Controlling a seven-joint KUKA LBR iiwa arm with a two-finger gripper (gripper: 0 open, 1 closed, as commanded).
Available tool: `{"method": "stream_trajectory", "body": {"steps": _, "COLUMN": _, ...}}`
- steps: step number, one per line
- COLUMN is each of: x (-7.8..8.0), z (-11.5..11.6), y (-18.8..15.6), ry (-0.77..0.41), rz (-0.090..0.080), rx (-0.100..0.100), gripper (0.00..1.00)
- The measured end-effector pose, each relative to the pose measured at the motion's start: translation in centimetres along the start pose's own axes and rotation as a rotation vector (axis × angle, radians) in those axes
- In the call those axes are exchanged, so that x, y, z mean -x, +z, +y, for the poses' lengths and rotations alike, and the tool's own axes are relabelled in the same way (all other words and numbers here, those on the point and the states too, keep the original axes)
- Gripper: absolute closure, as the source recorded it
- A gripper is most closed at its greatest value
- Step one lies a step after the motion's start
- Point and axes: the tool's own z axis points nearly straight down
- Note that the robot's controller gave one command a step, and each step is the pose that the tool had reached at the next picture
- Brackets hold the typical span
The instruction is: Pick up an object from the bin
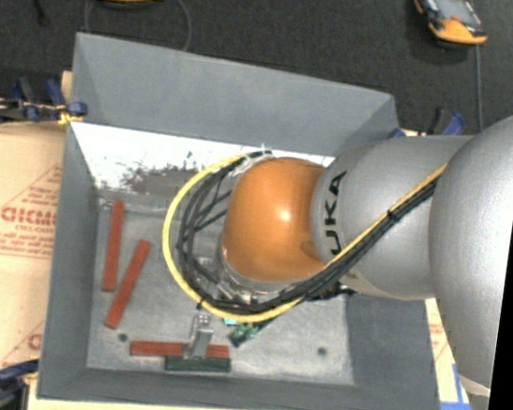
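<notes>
In the bin [205,97] lie three red sticks [112,245] (plus one green bar [205,366]).

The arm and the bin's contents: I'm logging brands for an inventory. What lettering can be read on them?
"UKA": on the grey arm, running along its casing; the word is cut off beside the orange cover.
No lettering can be seen on the red sticks in the bin.

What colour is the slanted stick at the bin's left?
Reddish-brown; the slanted stick shows in the camera view.
</notes>
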Motion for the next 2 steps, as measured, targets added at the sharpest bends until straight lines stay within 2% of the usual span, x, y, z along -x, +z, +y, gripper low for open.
{"method": "stream_trajectory", "body": {"steps": 1, "x": -1.71, "z": 0.53, "y": 7.41, "ry": -0.062, "rz": -0.021, "rx": 0.003, "gripper": 0.0}}
{"method": "stream_trajectory", "body": {"steps": 2, "x": -1.97, "z": 0.52, "y": 7.2, "ry": -0.06, "rz": -0.01, "rx": 0.001, "gripper": 1.0}}
